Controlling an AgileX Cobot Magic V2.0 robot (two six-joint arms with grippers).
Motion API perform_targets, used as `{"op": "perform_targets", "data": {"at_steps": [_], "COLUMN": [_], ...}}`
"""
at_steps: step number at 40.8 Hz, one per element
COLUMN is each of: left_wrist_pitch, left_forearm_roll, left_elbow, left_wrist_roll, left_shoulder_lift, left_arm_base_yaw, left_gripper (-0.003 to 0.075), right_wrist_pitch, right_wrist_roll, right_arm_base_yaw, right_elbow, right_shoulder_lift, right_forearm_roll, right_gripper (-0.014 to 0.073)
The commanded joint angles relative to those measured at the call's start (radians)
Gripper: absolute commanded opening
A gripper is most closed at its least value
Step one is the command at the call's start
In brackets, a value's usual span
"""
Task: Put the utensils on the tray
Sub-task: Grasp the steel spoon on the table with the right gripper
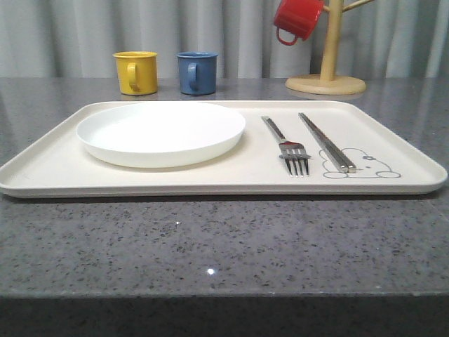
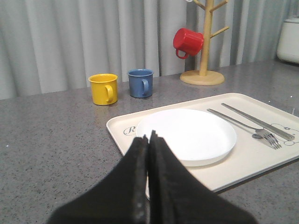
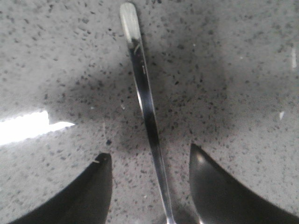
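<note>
The cream tray (image 1: pixel 56 168) lies on the grey table. On it are the white plate (image 1: pixel 161 132) at the left, then the fork (image 1: pixel 287 144) and the pair of chopsticks (image 1: pixel 326 144) to the right, near the rabbit drawing. In the left wrist view my left gripper (image 2: pixel 148 137) is shut with nothing in it, above the tray's (image 2: pixel 252 161) near left corner beside the plate (image 2: pixel 187 135). My right gripper (image 3: pixel 148 151) is open, with one finger on each side of the spoon's handle (image 3: pixel 142 84). The handle lies on the speckled tabletop. The spoon's bowl is hidden.
Behind the tray stand a yellow mug (image 1: pixel 136 71) and a blue mug (image 1: pixel 197 72). A red mug (image 1: pixel 297 19) hangs on a wooden mug tree (image 1: pixel 327 63) at the back right. The table's front edge (image 1: pixel 224 295) runs near the camera.
</note>
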Motion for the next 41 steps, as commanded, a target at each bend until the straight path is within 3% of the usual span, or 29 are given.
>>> {"op": "perform_targets", "data": {"at_steps": [1,12,24,32,41], "left_wrist_pitch": [-0.077,-0.077,-0.077,-0.077,-0.077], "left_forearm_roll": [-0.013,-0.013,-0.013,-0.013,-0.013], "left_elbow": [-0.025,-0.025,-0.025,-0.025,-0.025], "left_wrist_roll": [-0.011,-0.011,-0.011,-0.011,-0.011], "left_shoulder_lift": [-0.02,-0.02,-0.02,-0.02,-0.02], "left_arm_base_yaw": [0.003,0.003,0.003,0.003,0.003], "left_gripper": [-0.0018,-0.0018,-0.0018,-0.0018,-0.0018], "right_wrist_pitch": [0.014,0.011,0.034,0.039,0.1], "right_wrist_roll": [-0.01,-0.01,-0.01,-0.005,0.09], "right_arm_base_yaw": [-0.005,-0.005,-0.005,-0.005,0.022], "right_elbow": [-0.022,-0.022,-0.024,-0.026,-0.026], "right_shoulder_lift": [-0.024,0.022,0.016,-0.032,-0.138], "right_forearm_roll": [-0.022,-0.022,-0.022,-0.024,-0.023], "right_gripper": [0.036,0.0323,0.0,-0.0013,-0.0013]}}
